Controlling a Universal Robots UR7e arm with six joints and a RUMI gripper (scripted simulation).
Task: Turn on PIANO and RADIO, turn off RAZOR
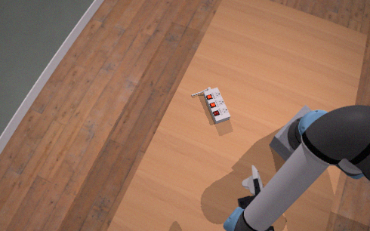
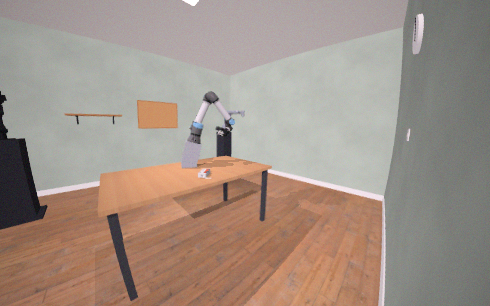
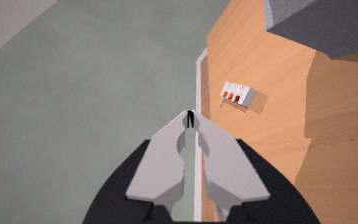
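Note:
A white power strip (image 1: 216,105) lies face up on the wooden table, with three red rocker switches in a row and a short plug stub at its far end. It also shows in the exterior view (image 2: 204,173) and in the wrist view (image 3: 237,95). The labels are too small to read. My gripper (image 1: 254,177) hangs high above the table, well away from the strip, near the arm's base. In the wrist view its two grey fingers (image 3: 190,119) meet at the tips with nothing between them.
The arm's grey base block (image 1: 290,132) stands on the table to the right of the strip. The table's edge runs close to the strip's left side. A black cabinet (image 2: 10,182) stands by the far wall.

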